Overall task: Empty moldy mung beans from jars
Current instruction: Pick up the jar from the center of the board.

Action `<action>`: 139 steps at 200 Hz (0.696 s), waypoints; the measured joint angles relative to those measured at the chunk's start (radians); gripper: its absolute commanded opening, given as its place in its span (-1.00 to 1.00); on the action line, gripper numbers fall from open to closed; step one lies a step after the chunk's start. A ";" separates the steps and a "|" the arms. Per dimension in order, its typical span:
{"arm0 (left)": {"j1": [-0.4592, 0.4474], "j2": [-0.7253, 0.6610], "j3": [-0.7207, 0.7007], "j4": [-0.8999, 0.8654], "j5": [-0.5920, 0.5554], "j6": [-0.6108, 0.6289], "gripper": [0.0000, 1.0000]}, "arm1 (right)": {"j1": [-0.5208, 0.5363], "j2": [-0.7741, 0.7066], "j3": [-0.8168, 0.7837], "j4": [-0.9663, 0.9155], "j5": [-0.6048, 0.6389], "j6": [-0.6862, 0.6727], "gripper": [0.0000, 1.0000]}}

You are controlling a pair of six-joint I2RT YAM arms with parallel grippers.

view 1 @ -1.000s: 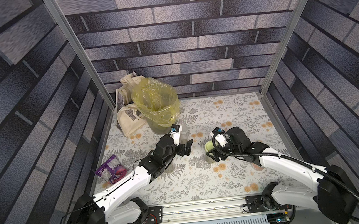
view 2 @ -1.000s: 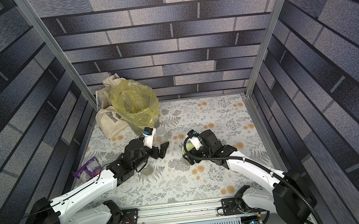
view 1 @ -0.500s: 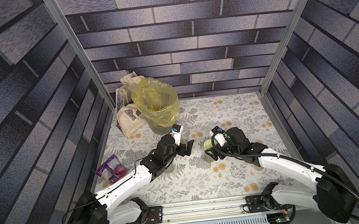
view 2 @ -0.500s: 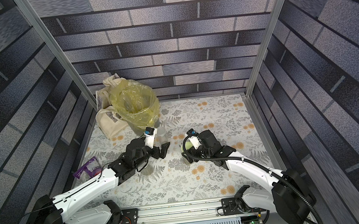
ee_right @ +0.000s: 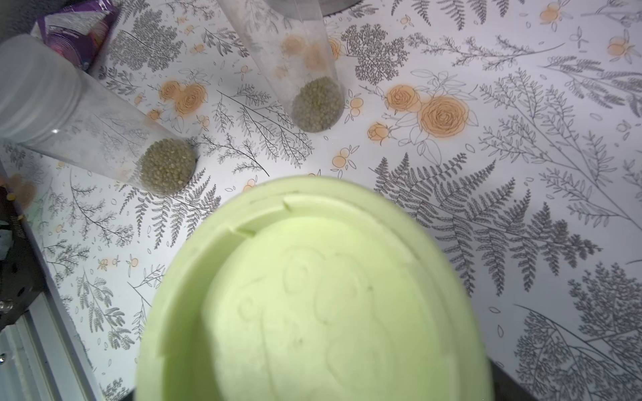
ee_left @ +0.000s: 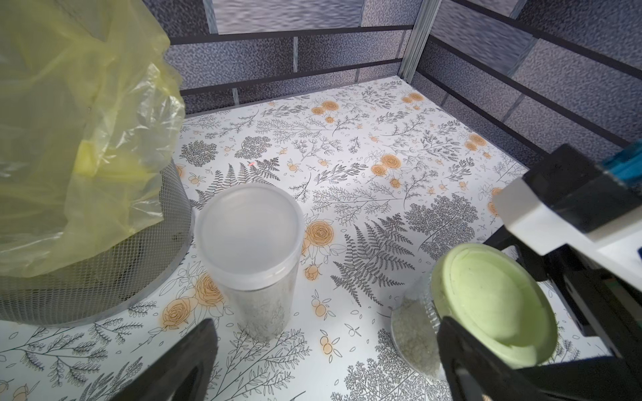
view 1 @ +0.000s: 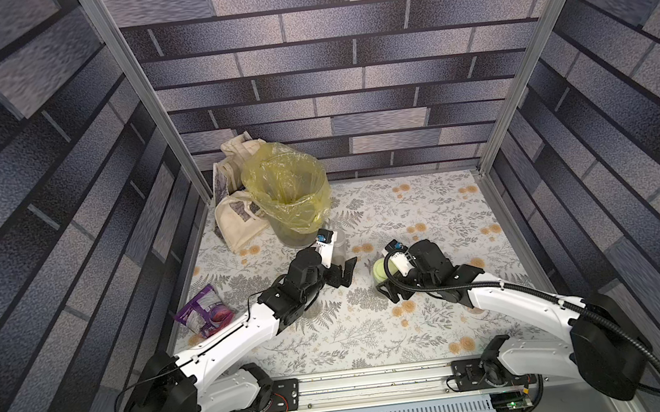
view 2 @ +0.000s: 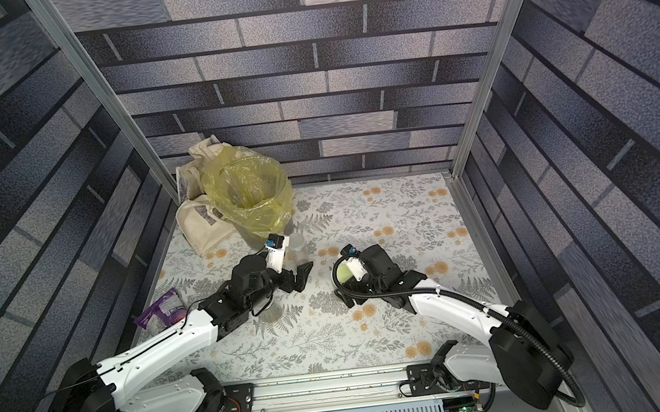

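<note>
Three clear jars stand on the floral table. A tall frosted-lidded jar [view 1: 338,243] [ee_left: 248,243] is beside the bin. My left gripper [view 1: 343,273] [ee_left: 326,330] hangs open just in front of it, holding nothing. My right gripper [view 1: 384,281] straddles the wider jar with the pale green lid [view 1: 381,270] [ee_left: 486,305] [ee_right: 312,295]. That lid hides the jaws, so contact cannot be judged. Another frosted-lidded jar [ee_right: 62,104] lies mostly under my left arm. Olive mung beans [ee_right: 168,166] fill its bottom, and more beans [ee_right: 318,104] fill the tall jar's.
A grey mesh bin with a yellow bag [view 1: 285,195] [ee_left: 104,277] stands at the back left. A cream cloth bag [view 1: 234,221] leans against it. A purple packet [view 1: 203,312] lies near the left wall.
My left gripper has edged slightly to the right. My right gripper has stayed over the green-lidded jar, and no jar has visibly moved.
</note>
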 measured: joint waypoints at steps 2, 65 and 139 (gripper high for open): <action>0.000 0.000 0.000 0.000 0.000 0.000 1.00 | 0.000 0.002 0.000 0.000 0.002 0.000 0.84; 0.000 0.007 0.000 0.002 0.000 0.000 1.00 | 0.006 -0.023 -0.058 0.074 0.032 0.023 0.48; 0.000 0.028 0.000 0.003 0.007 0.000 1.00 | 0.006 -0.043 -0.085 0.106 0.039 0.047 0.36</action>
